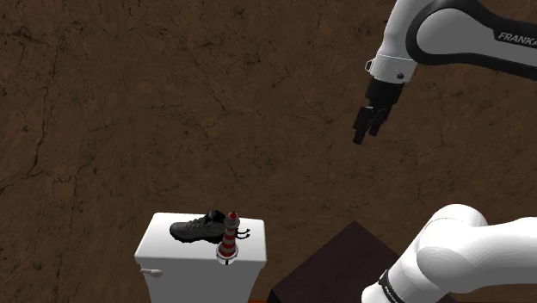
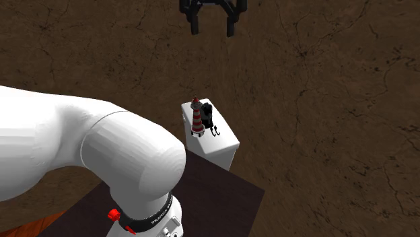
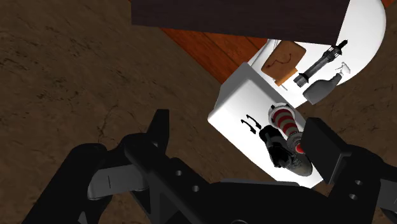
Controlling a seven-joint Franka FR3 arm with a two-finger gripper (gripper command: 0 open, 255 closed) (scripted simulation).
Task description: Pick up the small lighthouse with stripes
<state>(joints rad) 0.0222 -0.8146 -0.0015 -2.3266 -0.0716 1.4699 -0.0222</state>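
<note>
The gripper (image 1: 368, 129) hangs high in the air with its fingers well apart and nothing between them, as the second exterior view shows plainly. The small lighthouse (image 1: 229, 237), banded red and white with a red cap, stands upright on the flat lid of a white tank (image 1: 163, 245) (a toilet cistern, judging by the handle on its front). It stands touching a dark shoe (image 1: 198, 227), at the shoe's 4 o'clock in the shoulder view. In that view the gripper is at the lighthouse's 1 o'clock, well apart. In the second exterior view the gripper (image 2: 214, 23) is at 12 o'clock from the lighthouse (image 2: 196, 118).
</note>
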